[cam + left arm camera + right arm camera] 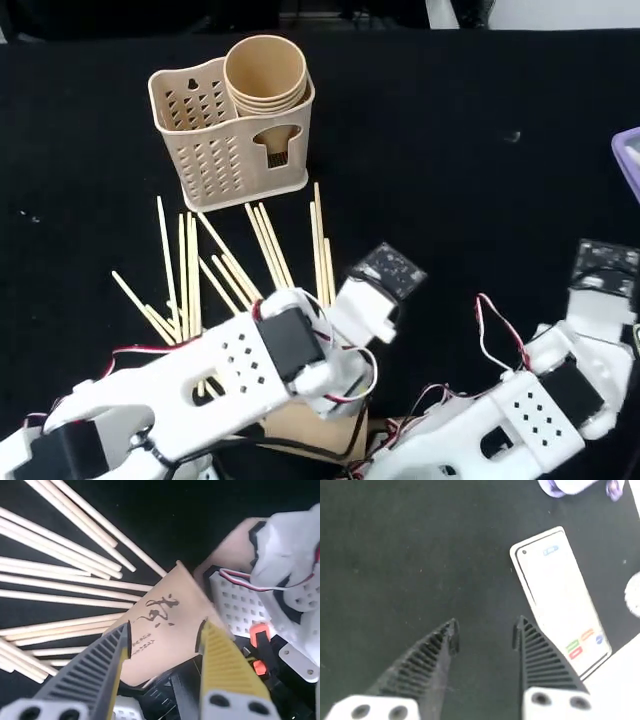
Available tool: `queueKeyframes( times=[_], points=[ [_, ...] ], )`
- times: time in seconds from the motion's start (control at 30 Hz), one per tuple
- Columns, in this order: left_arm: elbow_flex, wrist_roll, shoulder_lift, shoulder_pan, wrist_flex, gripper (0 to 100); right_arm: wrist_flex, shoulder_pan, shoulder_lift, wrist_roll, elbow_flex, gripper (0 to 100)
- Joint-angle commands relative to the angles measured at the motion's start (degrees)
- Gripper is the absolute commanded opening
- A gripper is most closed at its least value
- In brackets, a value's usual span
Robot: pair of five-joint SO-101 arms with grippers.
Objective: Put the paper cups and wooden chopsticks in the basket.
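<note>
Down at the near edge of the table, the left gripper is partly open above a paper cup that's lying on its side, with the jaws not yet closed on its walls as far as I'm seeing. The right gripper is hanging partly open over bare table beside a phone, carrying nothing. What's worrying you guys from here?

@OP honestly the cup itself. It's thin paper, so if those jaws are squeezing too hard it's going to be buckling and slipping out on the lift. It's also sitting right next to the wires and white arm parts, so I'm expecting a snag risk on the swing out.

@above agreed. And the chopsticks are lying loose between that cup and the basket, so a low carry is probably going to be sweeping them around. The stacked cups are already standing above the rim of their compartment too, so a tilted drop is likely going to be catching the top rim and tipping off instead of nesting
</note>
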Motion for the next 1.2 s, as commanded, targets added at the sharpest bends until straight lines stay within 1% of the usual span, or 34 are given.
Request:
queueKeyframes(
  times=[0.0, 0.07, 0.2, 0.3, 0.4, 0.53, 0.63, 0.73, 0.87, 1.03, 1.17],
  points=[
    [-3.5, 0.7, -1.1, 1.6, -0.7, 24, 2.6, 1.0, 3.1, -9.4, -6.3, 18.3],
    [-4.0, 0.7, -1.0, 1.6, -1.0, 24, 4.3, -0.8, 7.5, -13.1, -8.9, 18.3],
    [-2.7, 1.7, -1.0, 1.6, -6.7, 24, 6.9, -4.3, 19.1, -19.3, -15.4, 18.3],
    [0.7, 4.2, -0.9, 1.6, -11.3, 24, 8.9, -4.5, 28.4, -23.5, -21.9, 18.3],
    [4.2, 4.7, -0.9, 1.6, -14.5, 24, 9.9, -4.4, 36.9, -25.3, -28.5, 18.3],
    [6.2, 4.5, -0.9, 1.6, -16.4, 24, 9.9, -4.4, 44.4, -26.4, -33.7, 18.3],
    [6.5, 4.3, -0.9, 2.0, -16.3, 24, 9.7, -4.4, 46.2, -26.4, -34.9, 18.3],
    [8.0, 4.0, -0.9, 4.1, -16.4, 24, 9.7, -4.8, 46.2, -26.4, -34.9, 18.3],
    [12.4, -0.4, -0.9, 6.8, -16.4, 24, 9.7, -4.8, 46.2, -26.2, -35.0, 18.3],
    [14.9, -2.7, -0.9, 3.8, -14.5, 23, 9.7, -4.8, 46.2, -26.0, -35.0, 18.3],
    [14.7, -6.7, -1.6, 1.1, -12.0, 23, 9.7, -4.9, 46.2, -26.0, -34.9, 18.3]
  ],
)
